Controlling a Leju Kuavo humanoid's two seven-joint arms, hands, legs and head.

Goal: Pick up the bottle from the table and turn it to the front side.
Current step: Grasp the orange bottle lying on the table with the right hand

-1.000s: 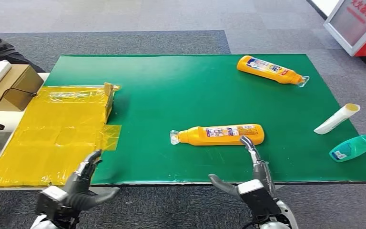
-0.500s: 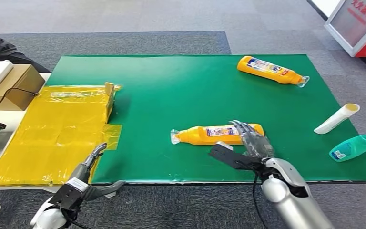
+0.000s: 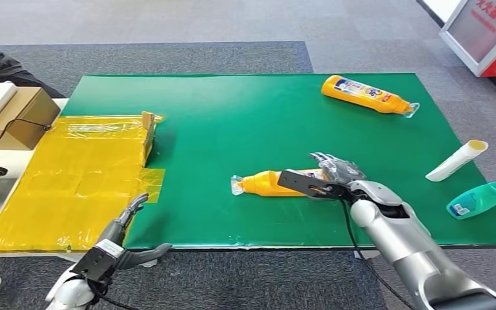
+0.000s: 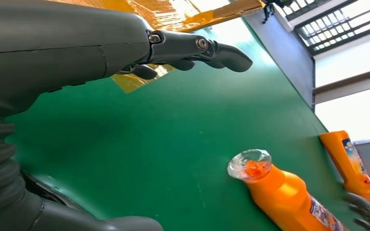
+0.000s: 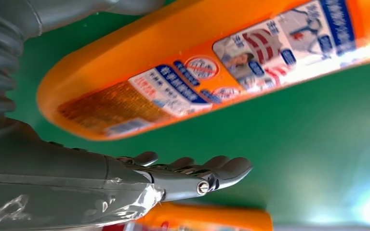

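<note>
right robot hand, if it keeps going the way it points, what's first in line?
Probably the near orange bottle: the right robot hand already reaches over its base, fingers apart. Contact is unclear; beyond it lies bare green table.

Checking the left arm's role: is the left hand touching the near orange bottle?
No. The left hand hangs by the table's front edge, well apart from the near orange bottle.

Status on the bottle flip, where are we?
So far: the right hand is over the base end of the near orange bottle, which lies flat on the green table. In hand: nothing; the right wrist view shows its fingers spread beside the bottle, not closed on it. The left hand is idle at the table's near edge. Left: grip, lift, turn to the front side.
</note>
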